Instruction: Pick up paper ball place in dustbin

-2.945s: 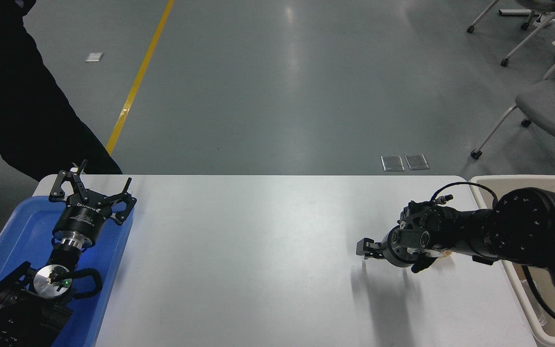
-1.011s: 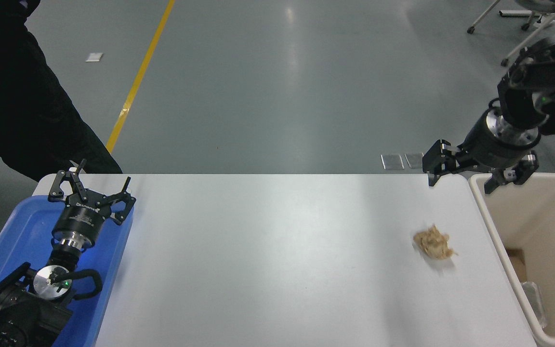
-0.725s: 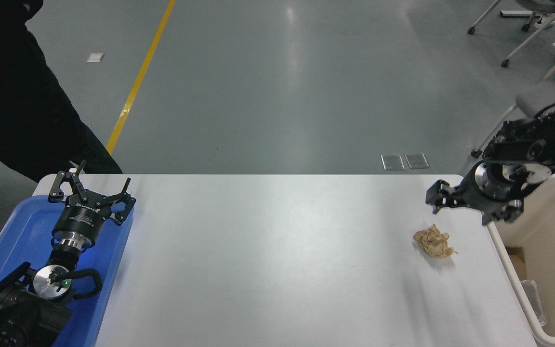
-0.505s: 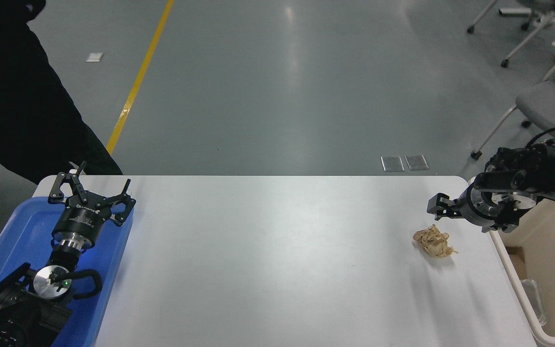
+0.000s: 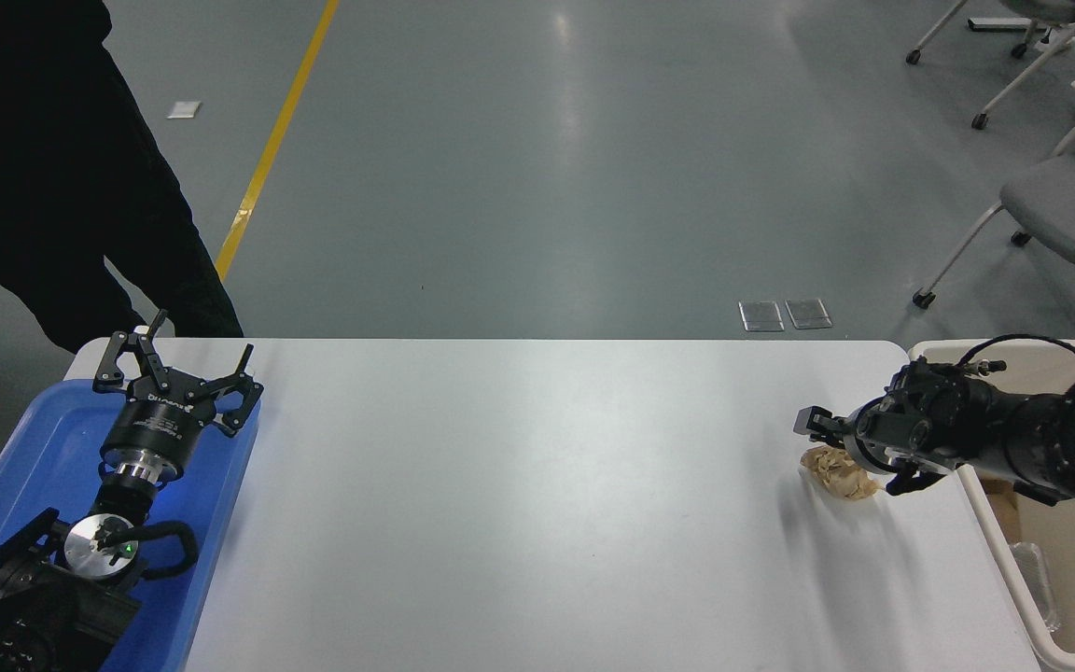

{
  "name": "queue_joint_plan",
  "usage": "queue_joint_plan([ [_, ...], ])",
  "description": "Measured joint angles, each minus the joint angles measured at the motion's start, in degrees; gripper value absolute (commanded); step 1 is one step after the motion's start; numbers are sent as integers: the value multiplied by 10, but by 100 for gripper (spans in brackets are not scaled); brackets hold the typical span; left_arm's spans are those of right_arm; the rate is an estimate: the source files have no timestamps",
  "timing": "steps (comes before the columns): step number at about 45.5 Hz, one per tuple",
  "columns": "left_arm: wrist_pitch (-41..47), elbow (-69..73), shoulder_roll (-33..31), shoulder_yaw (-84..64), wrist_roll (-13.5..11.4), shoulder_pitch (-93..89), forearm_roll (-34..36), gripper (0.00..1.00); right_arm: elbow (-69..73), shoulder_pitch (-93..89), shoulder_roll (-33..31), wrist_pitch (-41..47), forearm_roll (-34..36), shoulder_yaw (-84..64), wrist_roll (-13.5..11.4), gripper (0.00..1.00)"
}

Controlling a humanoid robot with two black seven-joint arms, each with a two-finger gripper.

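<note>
Head view: right gripper (image 5: 859, 453) fingers spread around paper ball (image 5: 836, 472); no readable writing.

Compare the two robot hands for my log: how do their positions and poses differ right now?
The left black hand is parked over the blue plastic tray, fingers spread open, pointing away. The right black hand reaches in sideways from above the cream-white plastic dustbin, its open fingers straddling the tan crumpled paper ball on the white table. Neither holds anything.
</note>
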Motion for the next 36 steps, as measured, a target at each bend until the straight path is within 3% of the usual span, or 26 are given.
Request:
queue_joint_plan([
  [25, 0, 0, 0, 0, 0, 0, 0, 99, -53, -45, 17, -4, -6, 8, -1, 99],
  [29, 0, 0, 0, 0, 0, 0, 0, 99, -55, -47, 18, -5, -6, 8, -1, 80],
  [30, 0, 0, 0, 0, 0, 0, 0, 99, -55, -48, 18, -5, -6, 9, -1, 64],
  [36, 0, 0, 0, 0, 0, 0, 0, 99, -57, -54, 20, -5, -6, 20, -1, 23],
])
